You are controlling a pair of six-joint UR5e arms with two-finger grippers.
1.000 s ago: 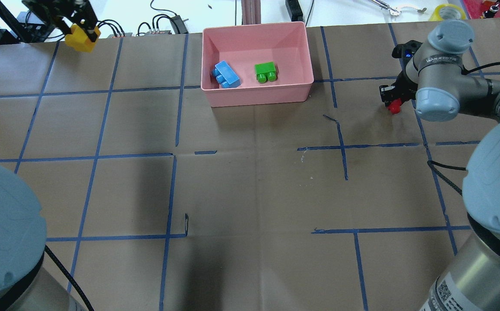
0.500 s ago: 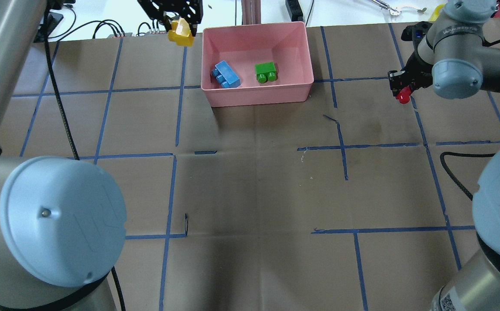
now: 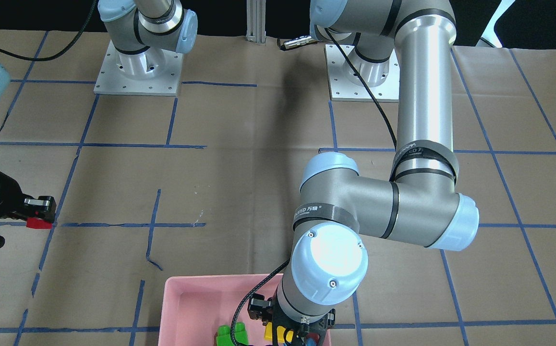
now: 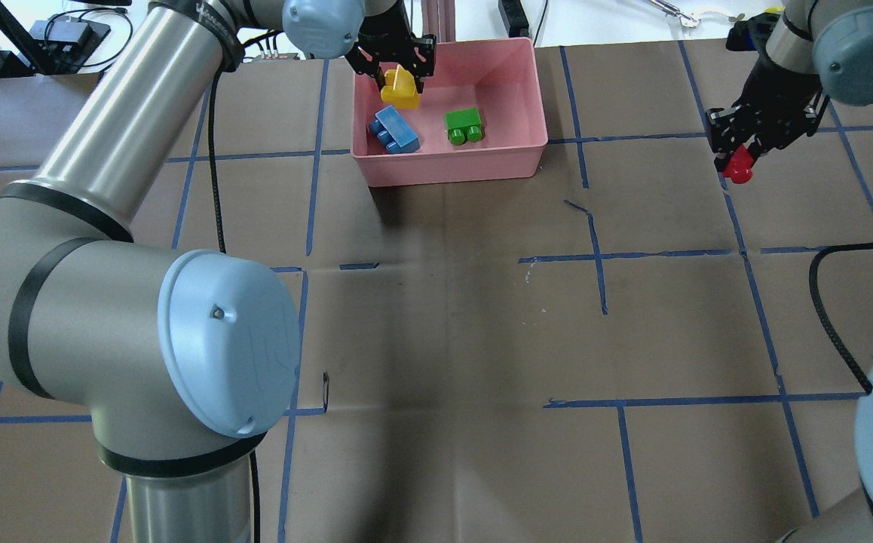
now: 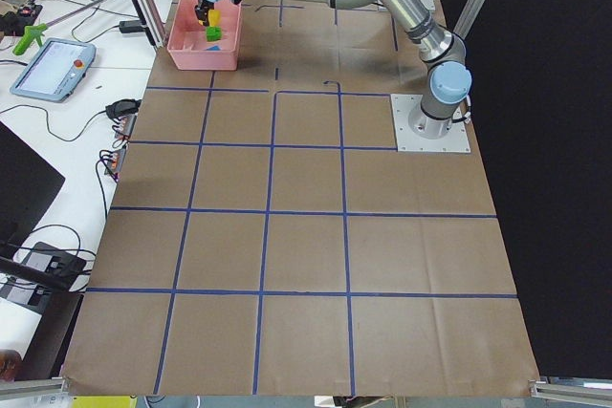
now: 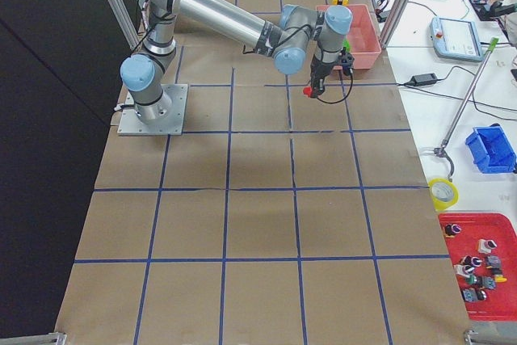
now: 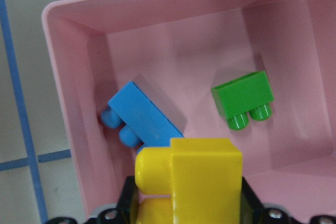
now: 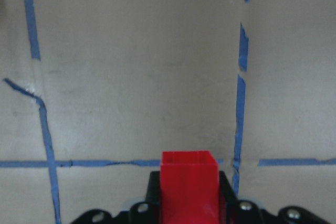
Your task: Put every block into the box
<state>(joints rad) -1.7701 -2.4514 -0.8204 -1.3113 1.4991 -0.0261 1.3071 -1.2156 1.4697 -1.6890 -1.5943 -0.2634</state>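
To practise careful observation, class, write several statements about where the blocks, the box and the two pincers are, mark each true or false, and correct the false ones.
1. The blue block lies inside the pink box. True.
2. The green block sits on the table outside the box. False: it lies in the box, apart from the blue block.
3. The left pincer holds the yellow block above the box. True.
4. The right pincer is empty. False: it grips the red block, off to the side of the box.

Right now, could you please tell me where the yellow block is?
In the overhead view the yellow block is held in the left gripper over the box's far-left part, just beyond the blue block lying inside.
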